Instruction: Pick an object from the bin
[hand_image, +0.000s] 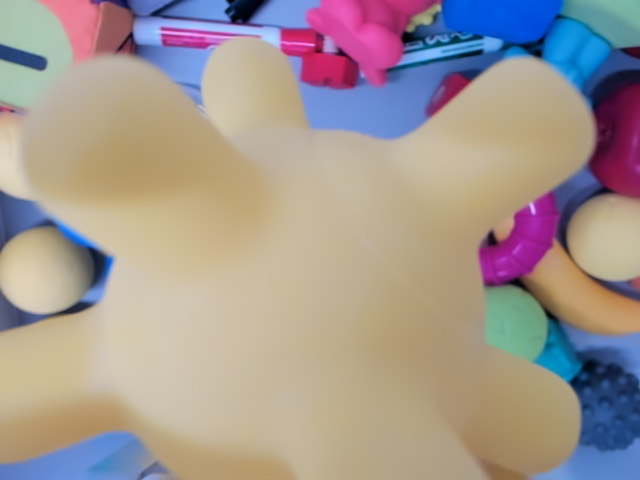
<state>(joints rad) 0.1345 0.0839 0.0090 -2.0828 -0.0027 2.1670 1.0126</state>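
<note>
Yellow soft-looking lobed toy (300, 300) fills my wrist view, v. close | prob. light, squashy, matte, not slippery | grab a lobe/narrow limb | my end effector unseen, state can't tell

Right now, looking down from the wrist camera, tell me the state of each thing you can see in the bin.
Yellow toy: close to the lens, blurred, fills most of the view.
Red marker: lying flat, capped.
Green marker: lying flat, partly hidden.
Pink toy: resting on the markers.
Magenta ring: lying flat, half hidden.
Yellow ball: resting, free.
Gripper: not visible.
</note>
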